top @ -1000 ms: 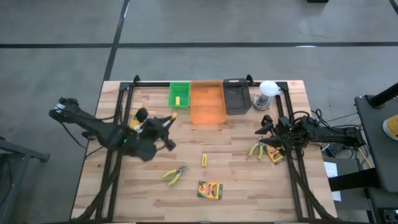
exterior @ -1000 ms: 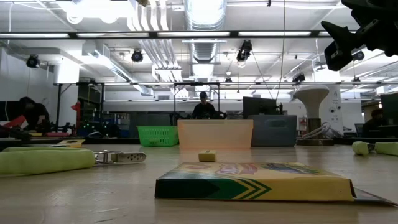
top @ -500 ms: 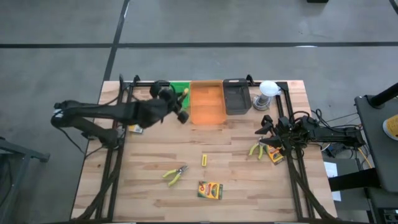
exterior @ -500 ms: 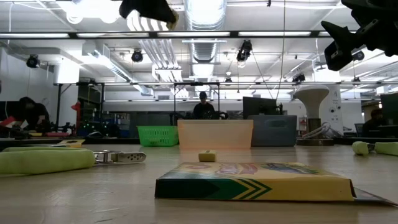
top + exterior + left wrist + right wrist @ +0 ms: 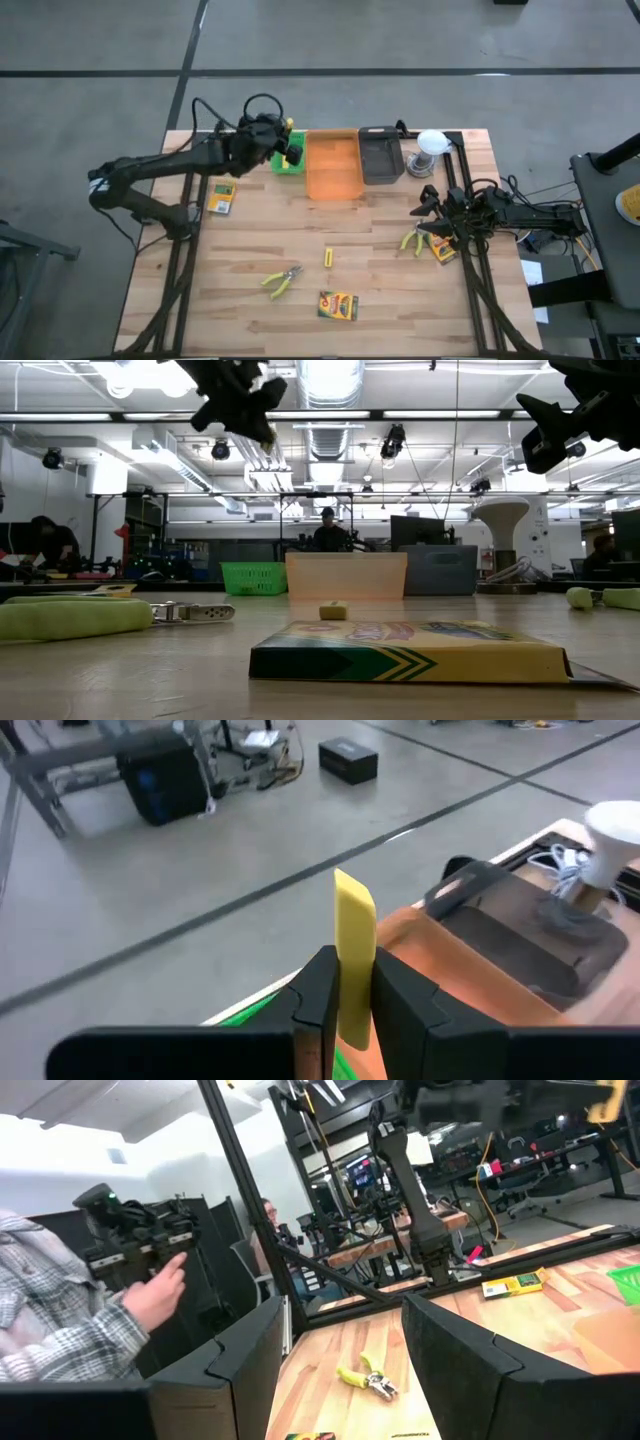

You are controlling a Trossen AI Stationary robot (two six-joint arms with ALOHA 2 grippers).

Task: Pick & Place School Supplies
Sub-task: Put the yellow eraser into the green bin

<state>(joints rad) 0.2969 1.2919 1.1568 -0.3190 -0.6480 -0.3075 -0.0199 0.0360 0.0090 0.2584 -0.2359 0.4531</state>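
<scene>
- While the left gripper [image 5: 290, 152] hung over the green tray [image 5: 283, 163] at the upper middle of the high view, it pinched a short yellow block [image 5: 354, 955] upright between its fingers.
- At the right edge, the right gripper [image 5: 425, 217] hovered with jaws apart, holding nothing, beside yellow-handled pliers [image 5: 411, 240].
- Lower centre lay a second block [image 5: 328, 258], more pliers [image 5: 281, 282] and a crayon box [image 5: 338, 305].

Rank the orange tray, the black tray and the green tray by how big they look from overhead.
1. orange tray, clearly largest.
2. black tray.
3. green tray, though the left end effector covers part of it, so that is unsure.
</scene>
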